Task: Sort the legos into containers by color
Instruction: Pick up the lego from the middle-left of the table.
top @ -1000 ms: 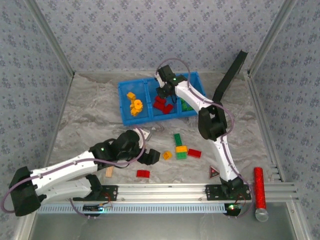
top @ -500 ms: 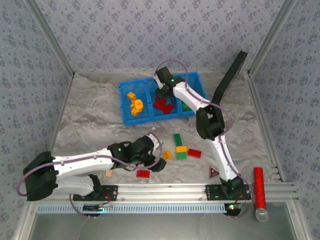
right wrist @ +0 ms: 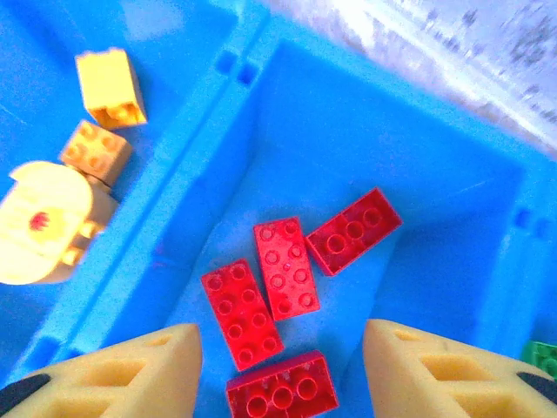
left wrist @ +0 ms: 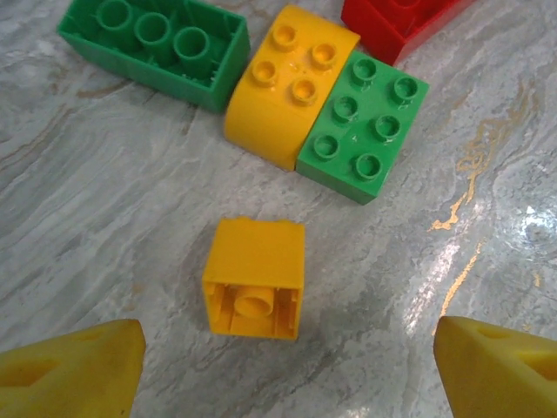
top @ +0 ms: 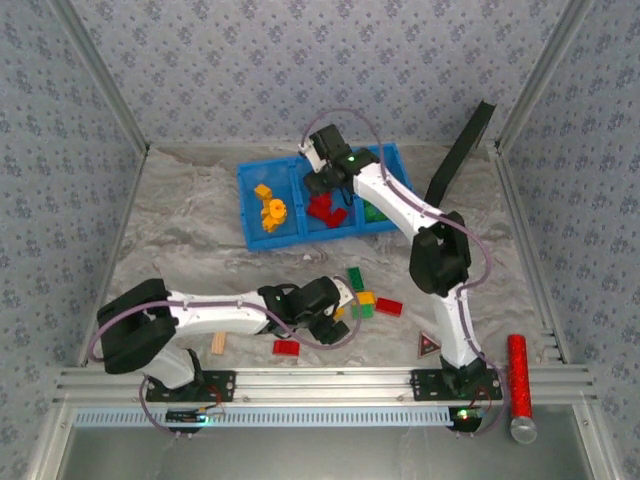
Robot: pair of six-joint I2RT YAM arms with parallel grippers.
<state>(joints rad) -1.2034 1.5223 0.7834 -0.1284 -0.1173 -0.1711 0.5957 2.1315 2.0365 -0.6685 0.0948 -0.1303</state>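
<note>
Yellow brick (left wrist: 254,277) lies at 12 o'clock of left gripper (left wrist: 283,370), jaws spread and empty; pick likely needs advance, then clamp. Right gripper (right wrist: 278,348) hangs spread over red bricks (right wrist: 285,266).

Desk (left wrist: 104,200): grey marble-look top, smooth and glossy, with bright glare patches at the right.
Small yellow brick (left wrist: 255,274), green square brick (left wrist: 364,126): moulded plastic, smooth, satin sheen, highlights on the studs.
Left gripper (left wrist: 287,340) jaws: yellow plastic, matt, faintly grainy.
Right gripper (right wrist: 283,344) jaws: same matt yellow plastic.
Blue bin (right wrist: 348,131): smooth plastic, soft sheen on the walls.
Red bricks (right wrist: 285,266): glossy plastic.
Rail (top: 330,383): bare ribbed metal, dull silver.
Tan block (top: 218,343): looks wooden, matt.
Walls (top: 300,70): patterned, matt.
</note>
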